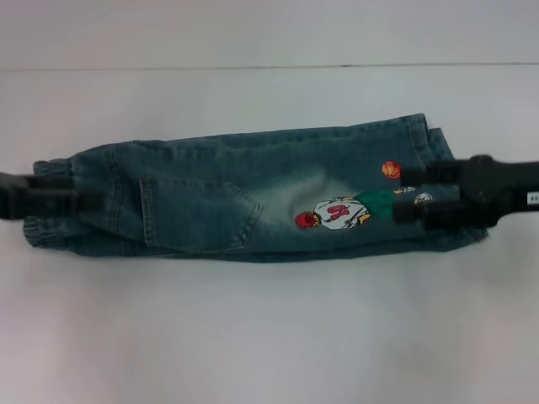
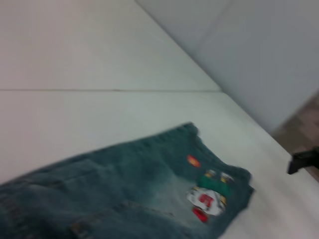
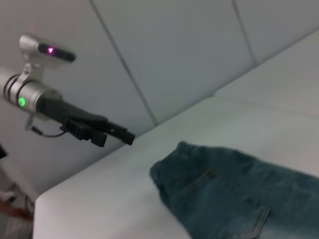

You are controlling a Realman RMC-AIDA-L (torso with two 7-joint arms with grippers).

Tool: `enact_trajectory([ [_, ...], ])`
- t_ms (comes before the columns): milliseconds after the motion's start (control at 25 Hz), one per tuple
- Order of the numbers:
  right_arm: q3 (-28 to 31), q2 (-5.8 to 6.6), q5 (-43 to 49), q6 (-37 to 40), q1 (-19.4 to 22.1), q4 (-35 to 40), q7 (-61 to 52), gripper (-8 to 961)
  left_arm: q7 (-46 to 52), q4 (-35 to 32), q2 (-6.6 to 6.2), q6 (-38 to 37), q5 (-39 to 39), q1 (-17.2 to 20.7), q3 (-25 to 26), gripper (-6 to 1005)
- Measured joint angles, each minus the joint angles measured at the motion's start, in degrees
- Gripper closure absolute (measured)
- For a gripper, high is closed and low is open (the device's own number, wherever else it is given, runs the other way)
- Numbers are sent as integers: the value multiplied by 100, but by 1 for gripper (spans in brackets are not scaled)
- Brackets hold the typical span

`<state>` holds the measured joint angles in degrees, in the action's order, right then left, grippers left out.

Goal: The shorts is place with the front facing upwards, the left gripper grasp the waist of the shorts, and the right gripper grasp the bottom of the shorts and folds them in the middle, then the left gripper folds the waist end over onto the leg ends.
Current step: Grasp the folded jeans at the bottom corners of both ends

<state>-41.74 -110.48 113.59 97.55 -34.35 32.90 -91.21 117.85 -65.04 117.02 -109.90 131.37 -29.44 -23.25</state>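
Note:
Blue denim shorts (image 1: 253, 194) lie folded lengthwise across the white table, with the waist (image 1: 55, 202) at the left and the leg ends (image 1: 429, 168) at the right. A pocket (image 1: 198, 210) and a cartoon basketball patch (image 1: 337, 212) face up. My left gripper (image 1: 42, 198) is at the waist end. From the right wrist view, the left gripper (image 3: 119, 134) hangs just beyond the waist (image 3: 169, 169), apart from the cloth. My right gripper (image 1: 408, 195) stands open over the leg ends, both fingers above the cloth. The left wrist view shows the patch (image 2: 207, 196) and hem.
The white table (image 1: 269, 337) reaches well beyond the shorts on the near and far sides. A grey panelled wall (image 3: 189, 50) stands behind the table. The table's edge (image 2: 279, 149) drops to the floor past the leg ends.

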Motion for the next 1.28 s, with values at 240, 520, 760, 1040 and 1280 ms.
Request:
enact_trajectory([
  [240,-128,-47,183,184,6,22,54,85,-574,382,205,-6,-4,-19,-219,79],
  [520,-188,-124,235,173,40,-3,134,99,-515,579,156,447,258,3,-355,79],
  [760,-185,-188,253,84,37,-24,239,116,-200,525,-86,1266,1225,-32,-75,80],
  [1040,-174,-242,253,-35,15,-32,284,136,-10,634,-49,2149,1744,-67,-201,84],
  [1280,-173,-248,252,-93,-9,-92,319,154,84,944,9,2645,1838,-115,-718,116],
])
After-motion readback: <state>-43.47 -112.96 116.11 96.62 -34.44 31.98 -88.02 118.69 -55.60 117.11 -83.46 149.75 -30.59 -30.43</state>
